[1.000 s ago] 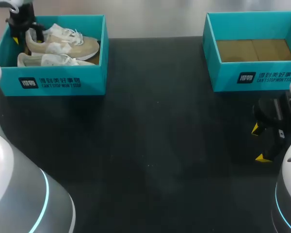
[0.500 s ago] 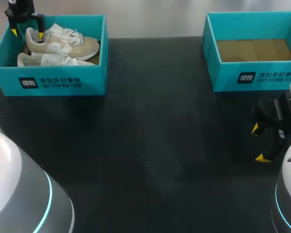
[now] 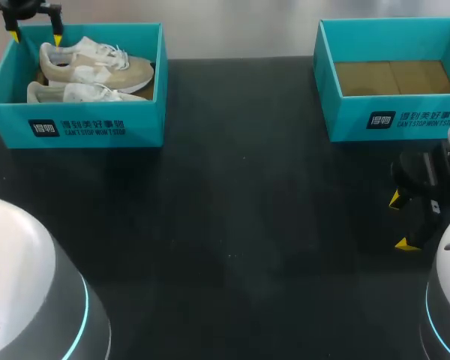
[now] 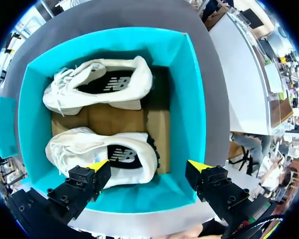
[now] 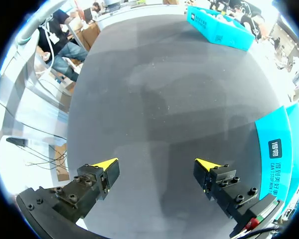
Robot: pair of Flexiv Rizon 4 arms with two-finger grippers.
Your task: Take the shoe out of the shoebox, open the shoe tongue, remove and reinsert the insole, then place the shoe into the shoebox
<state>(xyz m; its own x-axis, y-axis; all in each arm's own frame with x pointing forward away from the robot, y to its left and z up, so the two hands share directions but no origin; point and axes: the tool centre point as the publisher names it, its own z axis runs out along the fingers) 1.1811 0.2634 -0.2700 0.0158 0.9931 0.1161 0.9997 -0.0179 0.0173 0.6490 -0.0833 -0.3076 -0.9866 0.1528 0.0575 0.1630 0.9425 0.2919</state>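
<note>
- L gripper (image 3: 36, 34): hangs above the far-left corner of the shoebox (image 3: 75, 124). Fingers are spread wide w/ nothing between them. In the wrist view the heel end of the far shoe lies below, between the yellow tips, no contact apparent.
- Shoebox: at the far-left corner of the tabletop (image 3: 232, 225), open side up, no lid on it.
- Far shoe (image 3: 97, 67) & near shoe (image 3: 71, 93): both lie inside the shoebox, side by side. Heels point toward its left wall, toes toward its right wall. Laces are in place.
- Insole (image 4: 122, 155): dark, seated in the far shoe; the near shoe shows one likewise.
- R gripper (image 3: 401, 221): well above the tabletop by its right edge, in front of the second box (image 3: 390, 120). Fingers are wide apart & empty, w/ bare tabletop beneath per the wrist view.
- Second box: at the far-right corner of the tabletop, holding only a brown cardboard liner (image 3: 394, 77).
- Progress (est.): all steps look complete. Neither shoe is out of the shoebox & nothing is grasped.
- Remaining (est.): only draw the L arm away. No further pick looks likely.
</note>
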